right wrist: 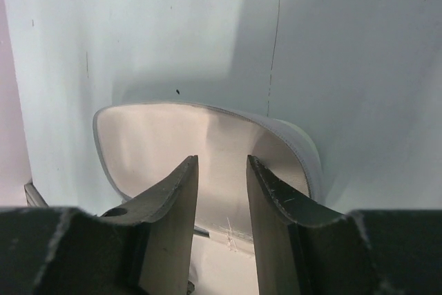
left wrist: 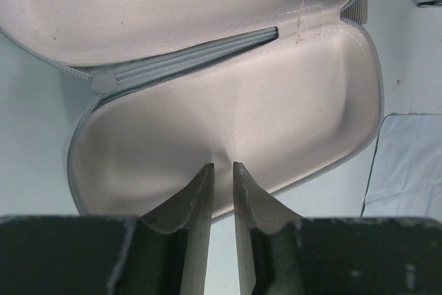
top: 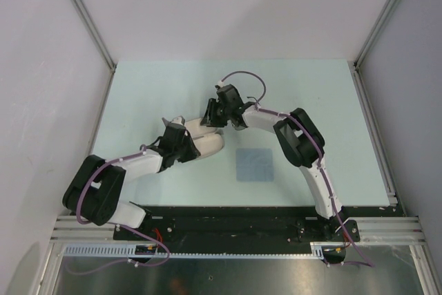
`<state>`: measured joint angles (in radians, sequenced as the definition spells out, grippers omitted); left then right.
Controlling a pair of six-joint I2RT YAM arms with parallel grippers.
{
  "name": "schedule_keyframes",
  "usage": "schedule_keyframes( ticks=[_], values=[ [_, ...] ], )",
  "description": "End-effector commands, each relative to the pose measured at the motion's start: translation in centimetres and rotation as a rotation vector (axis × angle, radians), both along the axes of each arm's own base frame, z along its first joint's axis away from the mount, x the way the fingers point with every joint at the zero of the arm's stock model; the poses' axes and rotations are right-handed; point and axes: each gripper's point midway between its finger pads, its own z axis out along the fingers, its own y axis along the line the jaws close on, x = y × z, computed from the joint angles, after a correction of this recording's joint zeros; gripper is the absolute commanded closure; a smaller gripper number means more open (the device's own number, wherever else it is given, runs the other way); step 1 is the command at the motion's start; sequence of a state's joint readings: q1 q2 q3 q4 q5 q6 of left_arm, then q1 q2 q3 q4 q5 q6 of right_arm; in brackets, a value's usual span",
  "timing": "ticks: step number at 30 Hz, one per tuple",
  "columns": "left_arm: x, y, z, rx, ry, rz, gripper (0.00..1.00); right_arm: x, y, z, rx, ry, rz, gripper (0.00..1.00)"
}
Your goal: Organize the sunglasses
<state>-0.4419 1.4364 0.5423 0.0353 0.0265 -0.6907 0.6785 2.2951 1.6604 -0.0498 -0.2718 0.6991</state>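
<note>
The beige case (left wrist: pixel 228 108) lies open with nothing in either half. It also shows in the top view (top: pixel 207 140). My left gripper (left wrist: pixel 222 165) is shut on the near rim of the lower shell, and the lining puckers at the fingertips. In the top view the left gripper (top: pixel 186 144) sits at the case's left end. My right gripper (right wrist: pixel 221 160) is open and empty over the inside of the raised lid (right wrist: pixel 159 143); in the top view the right gripper (top: pixel 219 111) is at the far edge of the case. A dark shape (top: pixel 239 121) under the right wrist may be the sunglasses; I cannot tell.
The square light-blue cloth (top: pixel 255 164) lies flat on the table to the right of the case, and its edge shows in the left wrist view (left wrist: pixel 407 164). Both forearms cross the middle of the table. White walls stand at the left, right and back.
</note>
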Motion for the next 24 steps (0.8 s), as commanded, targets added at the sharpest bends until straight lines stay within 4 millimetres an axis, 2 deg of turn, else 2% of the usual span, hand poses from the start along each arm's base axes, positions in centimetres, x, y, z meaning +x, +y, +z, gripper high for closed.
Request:
schedule_keyframes(
  ticks=[1, 5, 6, 8, 9, 12, 13, 15, 24],
  values=[
    [-4.5, 3.6, -5.3, 0.152, 0.199, 0.056, 0.75, 0.7, -0.3, -0.5, -0.062, -0.001, -0.032, 0.61],
    [-3.2, 3.0, -3.5, 0.128, 0.137, 0.04, 0.74, 0.5, 0.4, 1.7, -0.056, -0.06, 0.021, 0.6],
    [-2.3, 2.6, -2.6, 0.122, 0.103, 0.029, 0.73, 0.7, 0.5, 3.2, -0.045, -0.089, 0.028, 0.59],
    [-1.0, 2.0, -0.3, 0.098, 0.031, 0.014, 0.68, 0.6, 0.6, 4.3, -0.051, -0.115, 0.051, 0.57],
    [0.0, 1.6, 1.0, 0.09, -0.012, 0.003, 0.67, 0.6, 0.6, 5.5, -0.042, -0.138, 0.058, 0.56],
    [1.8, 1.1, 4.1, 0.078, -0.098, -0.009, 0.59, 0.5, 0.6, 7.1, -0.042, -0.173, 0.077, 0.52],
    [2.0, 1.1, 4.6, 0.082, -0.106, -0.011, 0.57, 0.4, 0.6, 8.2, -0.032, -0.189, 0.083, 0.52],
    [2.9, 0.8, 6.2, 0.078, -0.148, -0.019, 0.57, 0.2, 0.5, 8.9, -0.029, -0.201, 0.093, 0.49],
    [4.1, 0.9, 9.1, 0.09, -0.216, -0.035, 0.55, -1.5, 0.2, 13.1, 0.011, -0.257, 0.134, 0.46]
  ],
)
